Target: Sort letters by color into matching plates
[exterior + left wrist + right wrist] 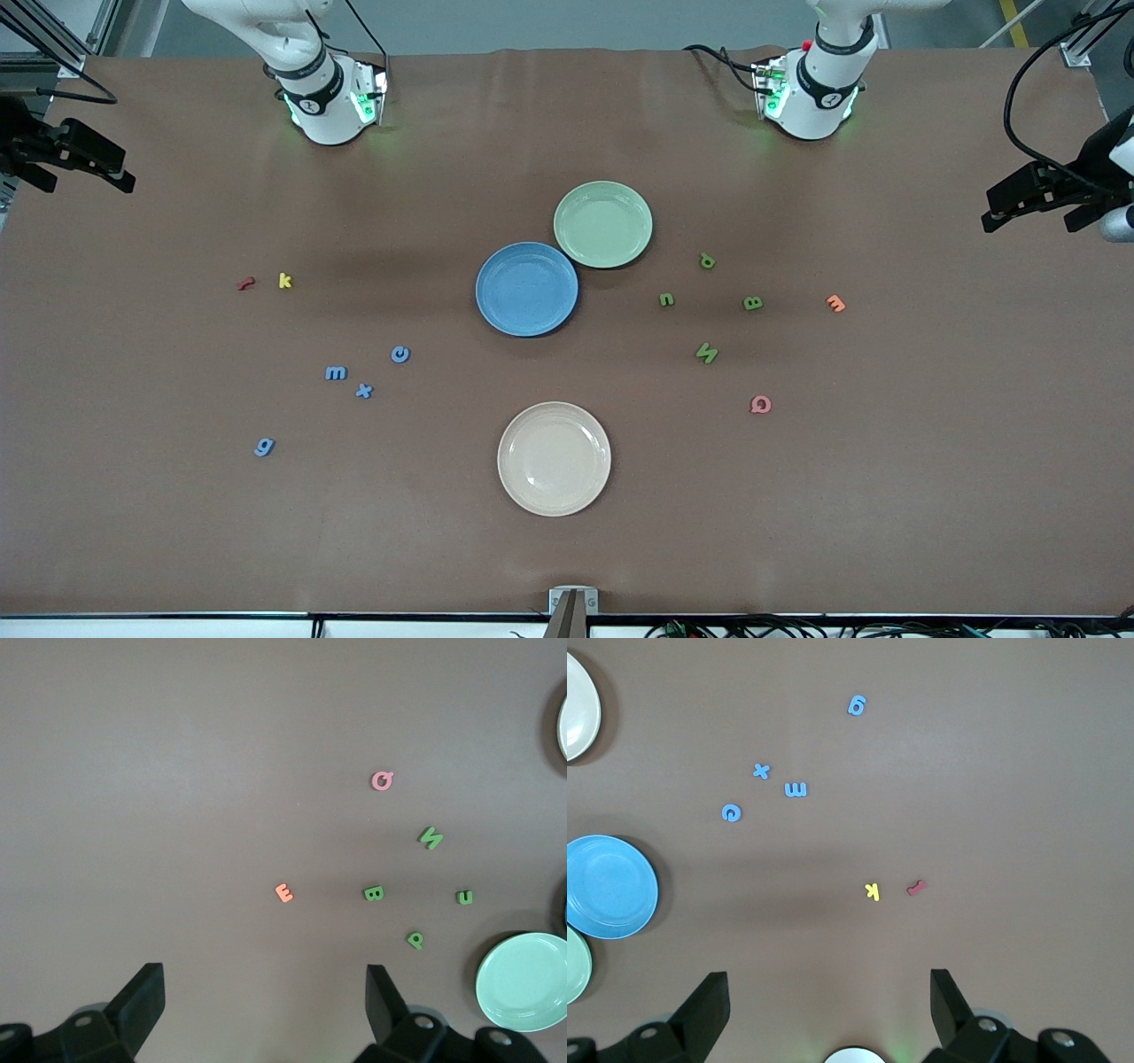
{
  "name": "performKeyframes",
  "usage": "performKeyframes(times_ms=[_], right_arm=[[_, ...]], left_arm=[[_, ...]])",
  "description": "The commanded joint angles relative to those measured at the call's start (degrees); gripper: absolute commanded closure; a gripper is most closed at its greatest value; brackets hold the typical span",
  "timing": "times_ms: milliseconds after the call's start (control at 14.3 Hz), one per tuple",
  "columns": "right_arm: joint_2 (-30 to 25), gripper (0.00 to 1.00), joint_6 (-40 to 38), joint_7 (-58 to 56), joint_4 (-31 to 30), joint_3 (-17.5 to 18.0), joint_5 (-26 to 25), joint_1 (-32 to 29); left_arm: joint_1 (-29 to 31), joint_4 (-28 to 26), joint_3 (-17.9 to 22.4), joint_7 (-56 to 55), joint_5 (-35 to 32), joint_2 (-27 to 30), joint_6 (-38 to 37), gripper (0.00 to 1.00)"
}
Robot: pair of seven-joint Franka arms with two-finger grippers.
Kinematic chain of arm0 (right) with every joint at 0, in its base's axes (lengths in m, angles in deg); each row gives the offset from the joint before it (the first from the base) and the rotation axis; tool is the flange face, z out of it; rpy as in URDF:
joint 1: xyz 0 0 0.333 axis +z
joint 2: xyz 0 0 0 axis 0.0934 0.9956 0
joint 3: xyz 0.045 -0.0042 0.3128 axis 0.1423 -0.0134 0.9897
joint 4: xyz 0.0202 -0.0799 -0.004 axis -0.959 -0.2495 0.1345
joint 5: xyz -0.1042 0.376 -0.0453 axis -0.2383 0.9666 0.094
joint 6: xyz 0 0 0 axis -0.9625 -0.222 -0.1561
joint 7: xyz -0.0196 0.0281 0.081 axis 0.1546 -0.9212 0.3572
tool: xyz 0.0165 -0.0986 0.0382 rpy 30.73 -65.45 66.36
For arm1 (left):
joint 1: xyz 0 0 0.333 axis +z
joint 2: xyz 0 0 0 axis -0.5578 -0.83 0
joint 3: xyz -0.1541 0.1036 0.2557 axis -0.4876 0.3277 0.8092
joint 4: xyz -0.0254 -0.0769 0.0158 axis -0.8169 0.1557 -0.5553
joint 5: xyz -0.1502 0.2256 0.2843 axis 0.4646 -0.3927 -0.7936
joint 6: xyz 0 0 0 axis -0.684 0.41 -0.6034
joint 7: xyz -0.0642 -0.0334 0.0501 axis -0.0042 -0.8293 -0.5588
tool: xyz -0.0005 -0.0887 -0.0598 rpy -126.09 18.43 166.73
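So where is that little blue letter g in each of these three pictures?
Front view: the blue g lies low in the picture, nearest the camera of the blue letters, toward the right arm's end of the table.
Left wrist view: not in it.
Right wrist view: the g sits near the top edge.
Shared landmark: the blue m and x lie close by in both.

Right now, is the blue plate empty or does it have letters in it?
Empty. The blue plate shows only bare glaze; the blue letters c, m, x and g all lie on the table.
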Motion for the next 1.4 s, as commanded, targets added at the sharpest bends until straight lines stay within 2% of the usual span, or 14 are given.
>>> performKeyframes(times_ms=[0,350,629,979,1188,1328], right_arm=[[-0.7,0.0,-0.2,-0.7,-0.5,0.3,0.9,-0.8],[-0.7,0.0,-0.3,-0.6,-0.5,0.3,0.9,-0.8],[1.1,0.0,-1.0,-0.5,2.7,0.3,1.0,-1.9],[6.0,0.0,0.3,-1.2,2.9,0.3,0.9,-2.3],[10.7,0.0,3.7,-1.1,3.0,0.3,0.0,-2.8],[15.2,0.0,3.1,-1.2,3.1,0.3,-1.0,-3.2]], left_arm=[[0.3,0.6,-0.2,1.2,0.9,0.0,-1.0,0.0],[0.2,0.6,-0.2,0.2,1.0,-0.1,-1.0,0.0],[0.1,-0.1,-0.4,0.2,1.0,-0.7,-1.3,0.0],[-0.1,-5.9,-2.3,-2.8,5.9,-0.7,-1.6,0.0],[-0.1,-11.9,-6.6,-9.1,6.0,-0.6,3.7,0.0],[0.1,-16.9,-9.5,-13.5,6.0,-0.2,8.4,0.0]])
